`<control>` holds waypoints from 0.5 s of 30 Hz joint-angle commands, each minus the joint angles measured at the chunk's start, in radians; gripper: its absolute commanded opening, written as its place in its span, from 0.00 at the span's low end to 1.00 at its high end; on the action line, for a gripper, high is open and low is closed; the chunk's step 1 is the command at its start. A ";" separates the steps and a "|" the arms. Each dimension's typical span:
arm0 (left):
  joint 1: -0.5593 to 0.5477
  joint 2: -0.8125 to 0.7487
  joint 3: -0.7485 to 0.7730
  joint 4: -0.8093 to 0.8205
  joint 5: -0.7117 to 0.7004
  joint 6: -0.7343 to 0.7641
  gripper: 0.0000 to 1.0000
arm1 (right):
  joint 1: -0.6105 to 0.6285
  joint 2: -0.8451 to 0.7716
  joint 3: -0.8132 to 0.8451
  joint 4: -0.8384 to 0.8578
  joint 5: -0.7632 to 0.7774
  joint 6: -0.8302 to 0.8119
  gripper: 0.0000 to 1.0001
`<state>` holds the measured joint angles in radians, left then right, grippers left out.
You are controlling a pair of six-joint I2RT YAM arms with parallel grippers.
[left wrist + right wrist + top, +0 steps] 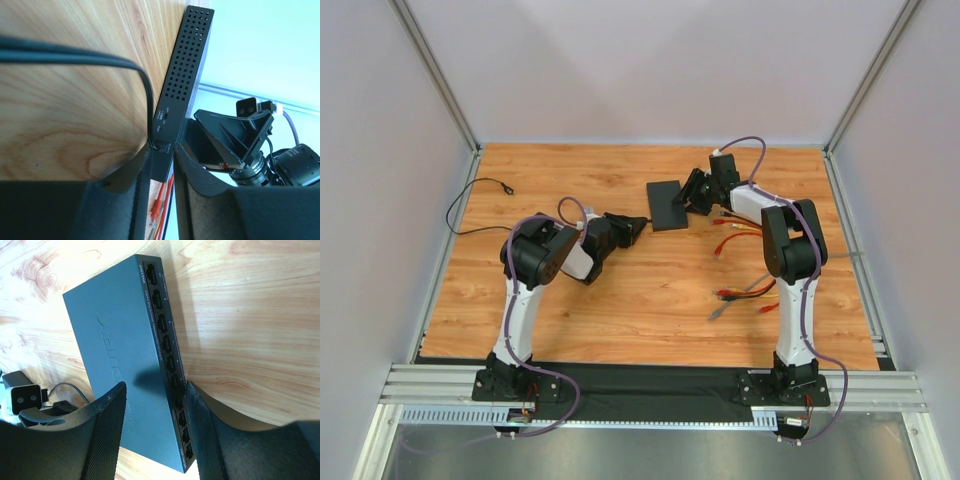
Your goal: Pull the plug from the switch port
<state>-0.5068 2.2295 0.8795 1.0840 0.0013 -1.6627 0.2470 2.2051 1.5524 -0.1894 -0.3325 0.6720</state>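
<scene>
While the switch [667, 205] lies flat on the table [620, 300], a little far of centre, both arms reach in to it. The left gripper [640, 225] is at its near-left end, where the plug [159, 145] sits in a port on the narrow side. The black cable [100, 62] runs away to the left. This gripper's fingers [125, 172] stand close on either side of that end. Whether they press on it cannot be told. The right gripper [156, 395] is at the right side, its jaws spread apart. One finger is over the top face and the other is beside the row of sockets [165, 340]. Loose red cables [740, 232] lie on the right, near the right arm.
</scene>
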 commanded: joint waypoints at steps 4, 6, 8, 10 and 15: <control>-0.010 0.053 0.006 -0.062 0.014 -0.014 0.24 | -0.002 -0.007 0.060 -0.063 0.007 -0.077 0.54; -0.010 0.061 0.013 -0.062 0.020 -0.009 0.21 | -0.003 -0.008 0.090 -0.091 0.026 -0.106 0.54; -0.010 0.073 0.019 -0.061 0.031 -0.012 0.18 | -0.002 -0.012 0.113 -0.143 0.058 -0.153 0.56; -0.010 0.082 0.021 -0.056 0.037 -0.014 0.15 | -0.002 -0.021 0.144 -0.195 0.088 -0.182 0.57; -0.010 0.079 0.019 -0.053 0.040 0.003 0.07 | 0.009 -0.061 0.169 -0.242 0.124 -0.259 0.57</control>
<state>-0.5091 2.2501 0.9066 1.0897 0.0032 -1.6421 0.2485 2.2036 1.6806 -0.3698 -0.2462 0.4950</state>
